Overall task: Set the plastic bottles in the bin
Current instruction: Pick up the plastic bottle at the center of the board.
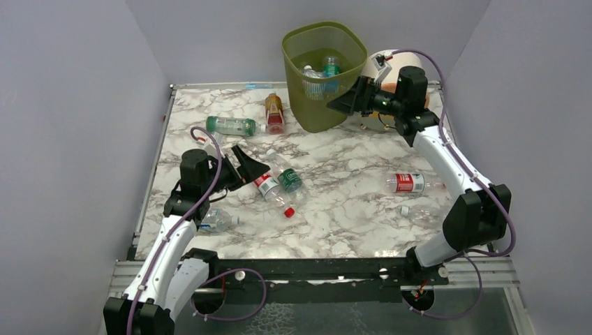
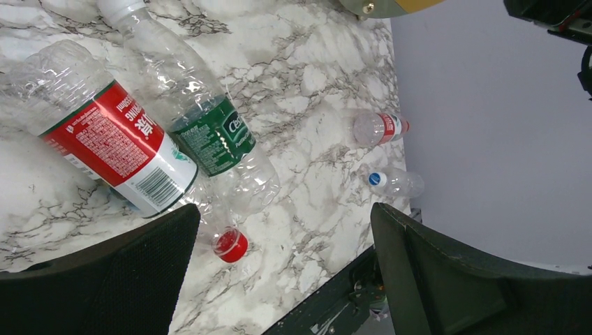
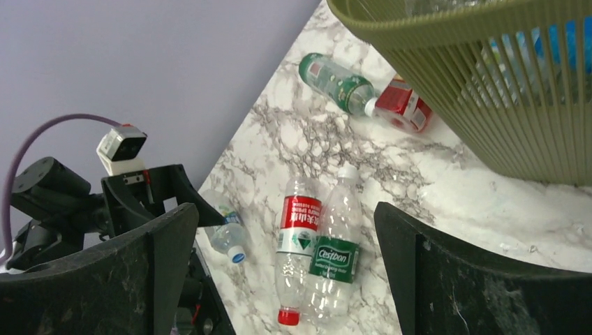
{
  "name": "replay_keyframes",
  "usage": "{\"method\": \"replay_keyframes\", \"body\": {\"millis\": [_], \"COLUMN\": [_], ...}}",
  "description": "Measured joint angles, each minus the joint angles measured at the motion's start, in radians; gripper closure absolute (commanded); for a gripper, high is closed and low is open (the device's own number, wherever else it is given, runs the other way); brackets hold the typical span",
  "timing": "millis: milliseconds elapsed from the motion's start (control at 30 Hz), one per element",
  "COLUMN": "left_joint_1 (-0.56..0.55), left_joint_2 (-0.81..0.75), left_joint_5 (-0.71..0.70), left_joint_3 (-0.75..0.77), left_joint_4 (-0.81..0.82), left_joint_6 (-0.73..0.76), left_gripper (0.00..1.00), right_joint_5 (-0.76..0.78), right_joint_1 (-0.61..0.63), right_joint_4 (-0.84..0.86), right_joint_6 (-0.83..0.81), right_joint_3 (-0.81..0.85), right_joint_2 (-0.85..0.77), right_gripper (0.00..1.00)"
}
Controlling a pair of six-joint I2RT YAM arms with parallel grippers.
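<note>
The olive-green mesh bin (image 1: 315, 113) stands at the back of the table with a few bottles (image 1: 321, 72) inside. My right gripper (image 1: 340, 105) is open and empty, raised beside the bin's right wall (image 3: 502, 105). My left gripper (image 1: 254, 166) is open and empty, just left of a red-label bottle (image 1: 269, 188) and a green-label bottle (image 1: 287, 176) lying side by side. Both show in the left wrist view, the red-label bottle (image 2: 115, 143) and the green-label bottle (image 2: 209, 132), just ahead of the jaws (image 2: 286, 244). The right wrist view (image 3: 286, 265) shows the same pair (image 3: 299, 237) far below.
A green bottle (image 1: 230, 125) and an amber bottle (image 1: 274, 113) lie left of the bin. A red-label bottle (image 1: 408, 183) and a blue-capped clear one (image 1: 419, 211) lie at the right. A small bottle (image 1: 215, 220) lies by the left arm. A cream drum (image 1: 391, 66) stands behind the right gripper.
</note>
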Motion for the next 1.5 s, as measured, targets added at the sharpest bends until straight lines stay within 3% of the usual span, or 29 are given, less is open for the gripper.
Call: {"method": "replay_keyframes", "body": {"millis": [300, 567, 1100, 1500], "left_joint_1": [0.0, -0.005, -0.034, -0.077], "left_joint_2": [0.063, 0.268, 0.965, 1.236], "left_joint_5": [-0.001, -0.07, -0.306, -0.46], "left_joint_3": [0.0, 0.071, 0.696, 0.886], "left_joint_4": [0.079, 0.148, 0.211, 0.219], "left_joint_6": [-0.001, 0.022, 0.184, 0.293], "left_gripper": [0.01, 0.01, 0.01, 0.01], "right_joint_5": [0.0, 0.0, 0.0, 0.0], "right_joint_1": [0.026, 0.037, 0.044, 0.045], "right_joint_4": [0.022, 0.043, 0.076, 0.09], "right_joint_6": [0.021, 0.037, 0.059, 0.061], "right_joint_3": [-0.089, -0.163, -0.295, -0.332], "right_joint_2": [-0.001, -0.018, -0.081, -0.111], "right_gripper": [0.04, 0.06, 0.07, 0.08]}}
